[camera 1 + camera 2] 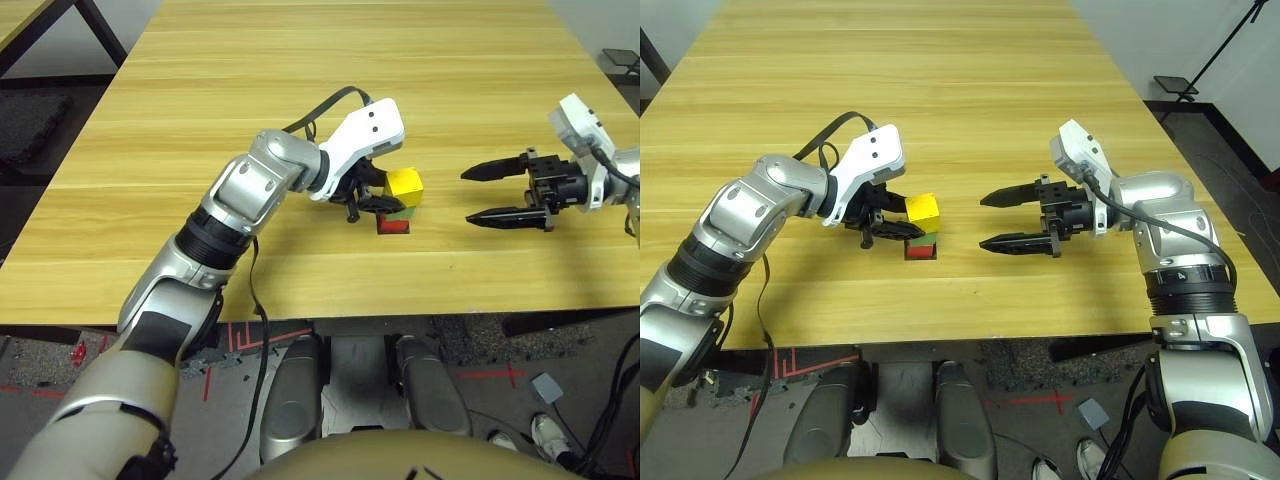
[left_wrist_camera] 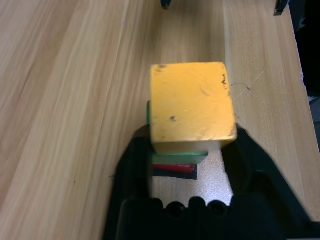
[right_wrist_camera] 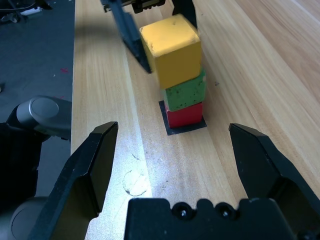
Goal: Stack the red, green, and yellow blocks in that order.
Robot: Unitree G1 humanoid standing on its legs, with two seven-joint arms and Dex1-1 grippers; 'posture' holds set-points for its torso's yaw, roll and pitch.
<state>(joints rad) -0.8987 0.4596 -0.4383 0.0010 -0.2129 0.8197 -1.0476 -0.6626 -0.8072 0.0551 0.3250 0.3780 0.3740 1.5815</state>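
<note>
Black marker beneath the red block.

Yellow block, green block, red block, wood-grained table

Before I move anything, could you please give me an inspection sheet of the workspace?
Surface: wooden table, with a faint ring mark.
Job's things: yellow block on green block on red block; the yellow sits slightly askew.
Marker: flat black square under the red block.
Clutter: nothing seen.
Left pincer: open, fingers either side of the yellow block.
Right pincer: open, nothing between its fingers.
Cables: black cable hanging beside the left arm; another cable along the right arm.
Surroundings: shoes and red tape on the floor.
</note>
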